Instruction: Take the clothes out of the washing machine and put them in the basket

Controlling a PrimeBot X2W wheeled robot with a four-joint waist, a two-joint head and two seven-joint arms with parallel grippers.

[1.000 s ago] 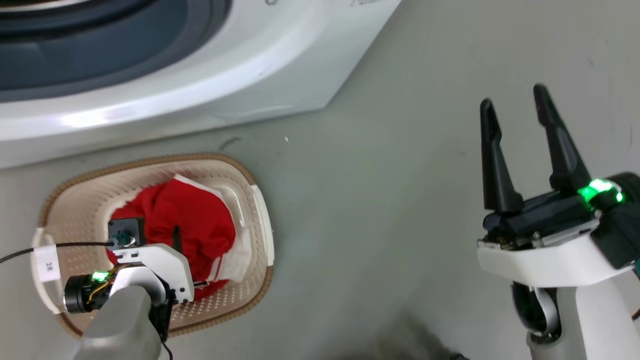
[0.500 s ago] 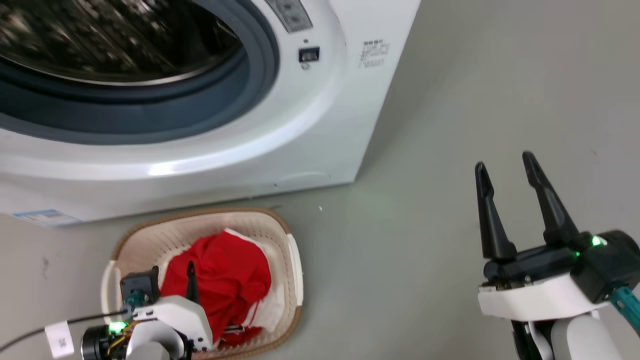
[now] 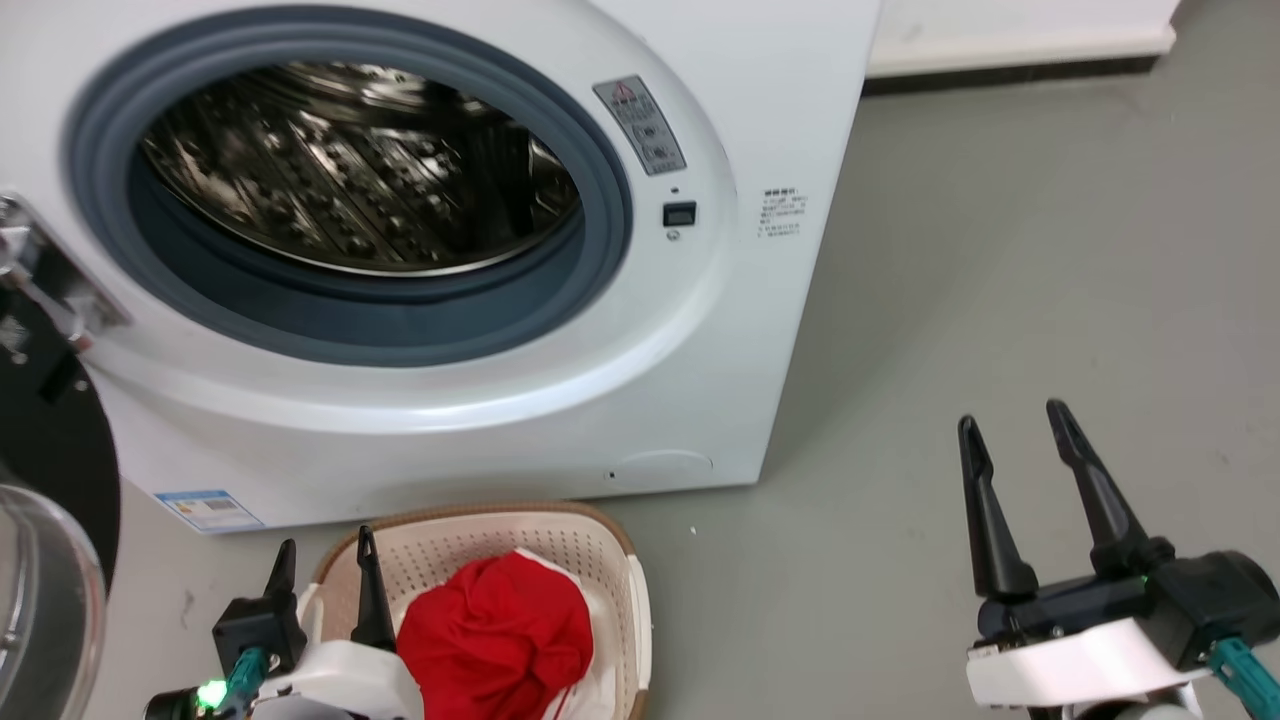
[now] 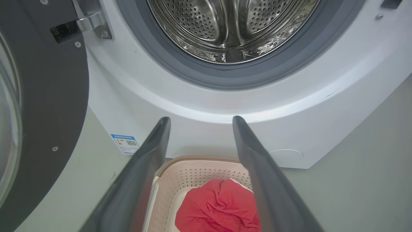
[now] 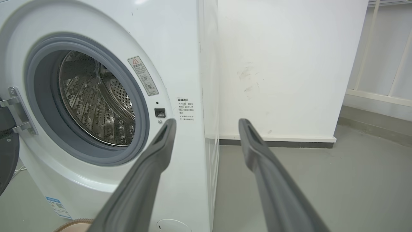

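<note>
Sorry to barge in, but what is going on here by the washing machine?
The red jersey lies bunched in the basket on the floor before the open washing machine, whose drum looks empty. Both are open and hold nothing: the left pincer hovers at the basket's left edge, the right pincer over floor.

Bright, even indoor light, prob. from overhead; shadows soft, a faint one on floor (image 3: 850, 330) beside washing machine (image 4: 289, 129). Long white glare band across its front below the port. Steel drum (image 3: 350, 170) sparkles w/ speckled reflections, a bit smeared in head view. Wrist views wide-angle: machine lines bow twd edges; jaws close to lens, soft-edged. Green status light (image 3: 208, 692) glows, slightly bloomed.
</note>
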